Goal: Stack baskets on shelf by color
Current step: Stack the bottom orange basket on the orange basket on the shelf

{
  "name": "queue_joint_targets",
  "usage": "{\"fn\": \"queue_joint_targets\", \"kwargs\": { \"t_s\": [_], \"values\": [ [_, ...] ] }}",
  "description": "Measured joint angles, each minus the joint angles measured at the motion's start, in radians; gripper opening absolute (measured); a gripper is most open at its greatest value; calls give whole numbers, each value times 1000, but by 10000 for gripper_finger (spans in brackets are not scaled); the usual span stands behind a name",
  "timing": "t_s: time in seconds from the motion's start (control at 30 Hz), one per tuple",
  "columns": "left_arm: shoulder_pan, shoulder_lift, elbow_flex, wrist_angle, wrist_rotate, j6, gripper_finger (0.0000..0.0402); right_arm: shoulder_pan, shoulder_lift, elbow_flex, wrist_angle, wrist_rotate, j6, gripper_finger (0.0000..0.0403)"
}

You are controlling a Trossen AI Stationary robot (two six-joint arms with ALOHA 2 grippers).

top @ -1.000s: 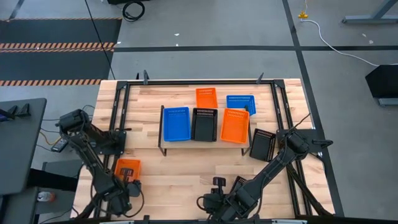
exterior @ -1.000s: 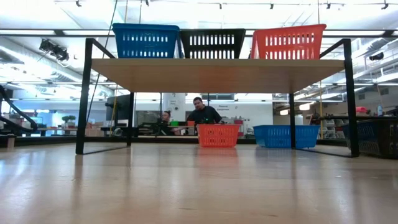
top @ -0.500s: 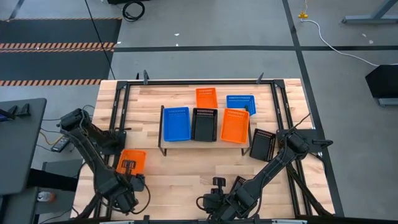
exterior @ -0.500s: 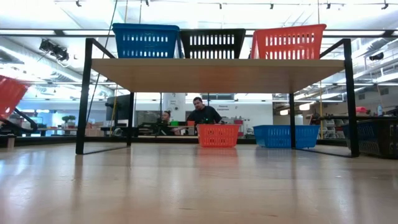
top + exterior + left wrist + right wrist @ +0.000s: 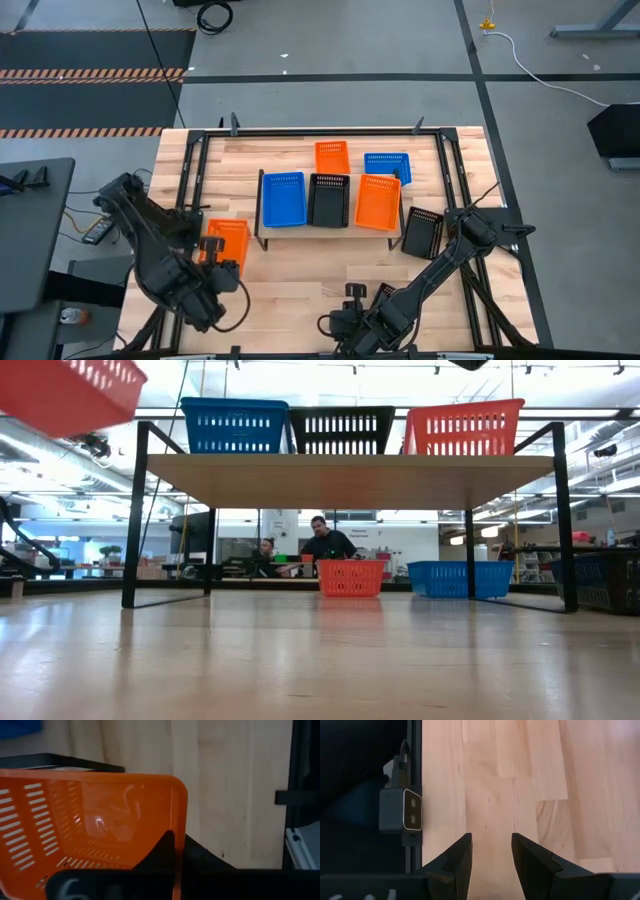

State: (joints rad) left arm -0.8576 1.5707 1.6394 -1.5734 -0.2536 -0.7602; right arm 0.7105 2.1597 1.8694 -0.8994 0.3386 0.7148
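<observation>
The light-wood shelf [image 5: 325, 226] carries a blue basket [image 5: 283, 198], a black basket [image 5: 329, 200] and an orange basket [image 5: 377, 202] side by side. Behind it, another orange basket [image 5: 332, 157] and another blue one [image 5: 387, 167] sit on the table. A black basket [image 5: 423, 232] lies to the shelf's right. My left gripper [image 5: 215, 260] is shut on a further orange basket [image 5: 228, 240], held high left of the shelf; the low view shows this held basket [image 5: 70, 395] at the top left. My right gripper [image 5: 491, 842] hovers open over bare wood by the near edge. My left gripper pinches one wall of the orange basket [image 5: 176, 837], a little back from a rounded corner. One finger [image 5: 161, 854] is inside the basket and the other is outside the wall. The fingers come from above, pointing steeply down. The basket hangs tilted, lifted clear of the table.
Dark metal frame rails [image 5: 196, 180] run along the table's sides. A small camera box [image 5: 402, 810] sits on the rail beside my right gripper. Bare wood [image 5: 300, 270] lies in front of the shelf. People sit in the room beyond [image 5: 325, 545].
My left gripper has risen steeply with the orange basket and gone toward the shelf, to the far and right. The basket has come up into the low view's top left corner, above the height of the shelf's top. My right arm has kept still.
</observation>
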Motion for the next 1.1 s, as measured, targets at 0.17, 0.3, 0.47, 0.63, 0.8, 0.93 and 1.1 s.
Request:
{"fn": "queue_joint_targets", "kwargs": {
  "t_s": [0.17, 0.3, 0.47, 0.63, 0.8, 0.93, 1.1],
  "values": [
    [26, 0, 76, 2, -30, 38, 7, 0, 0, 0, -23, 0, 0, 144],
    [46, 0, 96, 18, -65, 93, 7, -7, 0, 0, -48, 8, 0, 144],
    [64, 0, 94, 101, -52, 170, 7, -26, 0, 99, -206, 5, -11, 142],
    [32, 38, 88, 217, 18, 410, 7, -51, -5, 338, -345, 47, -195, 134],
    [-22, 72, 87, 261, 49, 666, 7, -70, -13, 491, -276, 57, -496, 133],
    [-75, 77, 87, 333, 49, 820, 8, -80, -52, 460, -162, -1, -768, 134],
    [-140, 79, 87, 490, 55, 1049, 8, -80, -54, 460, -101, -81, -933, 133]
  ]
}}
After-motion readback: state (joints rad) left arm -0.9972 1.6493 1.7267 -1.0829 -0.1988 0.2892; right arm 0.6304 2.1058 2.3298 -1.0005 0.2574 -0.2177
